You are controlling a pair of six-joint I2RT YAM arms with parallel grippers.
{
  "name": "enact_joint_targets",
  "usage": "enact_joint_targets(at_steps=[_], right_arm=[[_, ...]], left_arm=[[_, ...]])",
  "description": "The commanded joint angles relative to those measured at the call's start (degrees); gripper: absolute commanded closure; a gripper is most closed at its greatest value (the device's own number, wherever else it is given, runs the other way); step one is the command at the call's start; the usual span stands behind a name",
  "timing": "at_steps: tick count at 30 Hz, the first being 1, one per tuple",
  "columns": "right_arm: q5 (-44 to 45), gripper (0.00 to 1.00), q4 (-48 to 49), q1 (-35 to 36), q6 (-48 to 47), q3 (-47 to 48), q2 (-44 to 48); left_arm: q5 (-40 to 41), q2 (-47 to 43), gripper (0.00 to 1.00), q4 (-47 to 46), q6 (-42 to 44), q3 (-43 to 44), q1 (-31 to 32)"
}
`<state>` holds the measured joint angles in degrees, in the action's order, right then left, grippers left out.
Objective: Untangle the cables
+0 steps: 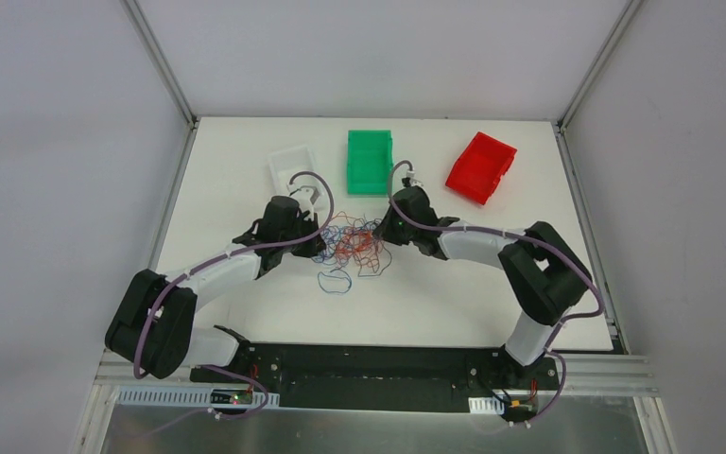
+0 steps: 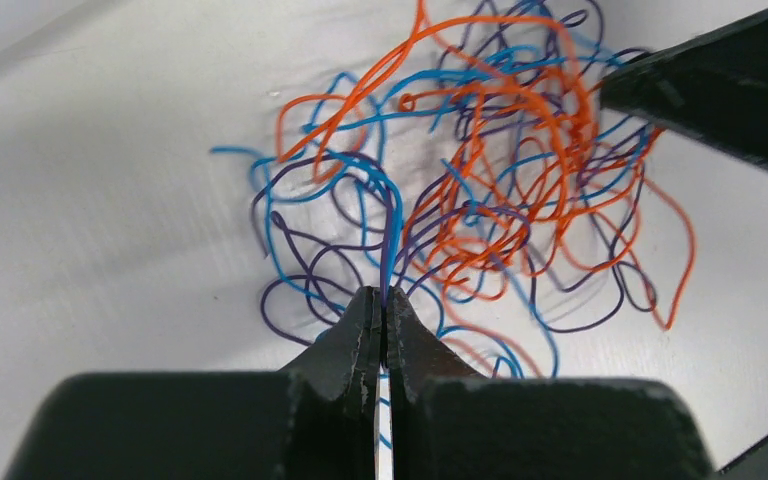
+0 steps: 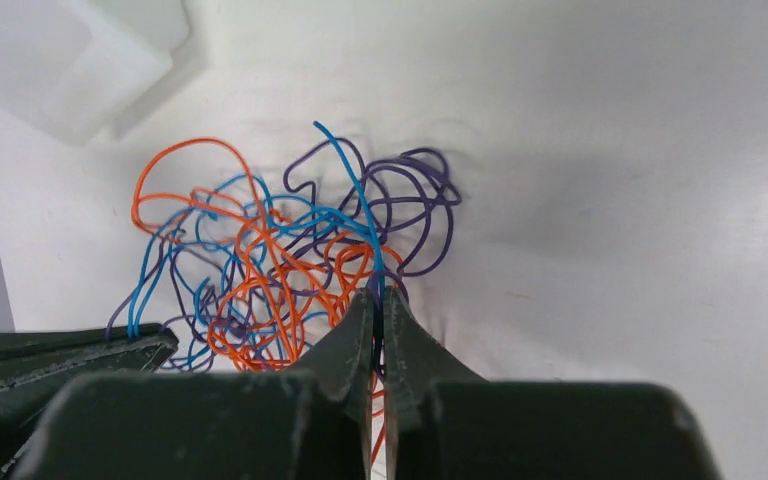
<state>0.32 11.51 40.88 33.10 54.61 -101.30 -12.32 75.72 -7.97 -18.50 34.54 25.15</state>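
Straight ahead of both tips, lying bunched between them: cables (image 1: 352, 244) | pinching blue-purple strands with left gripper (image 2: 384, 300) | seemingly clamping a blue strand with right gripper (image 3: 378, 300) | neither arm nearer

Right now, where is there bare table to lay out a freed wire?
Bare: the near strip of table between the wire tangle and the arm bases, and the back-left corner beside the white bin. Crowded: the middle, where left claw and right claw pinch it, and the back row with green bin and red bin.
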Motion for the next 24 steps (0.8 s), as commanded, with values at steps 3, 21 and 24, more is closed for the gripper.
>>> enact_joint_targets(at_steps=[3,21,24], right_arm=[[20.29,1.0,-1.51,-2.99,5.62,-8.08,13.7],[6.92,0.41,0.65,-1.01,-6.19,-12.97,27.58],[9.89,0.29,-3.03,0.88,-6.97,-11.81,28.12]], left_arm=[[11.3,-4.05,1.0,2.43,-0.8,-0.52,0.08],[0.93,-2.64,1.0,-0.92,0.06,-0.21,0.17],[0.77,-2.45,1.0,-0.99,-0.03,-0.18,0.17]])
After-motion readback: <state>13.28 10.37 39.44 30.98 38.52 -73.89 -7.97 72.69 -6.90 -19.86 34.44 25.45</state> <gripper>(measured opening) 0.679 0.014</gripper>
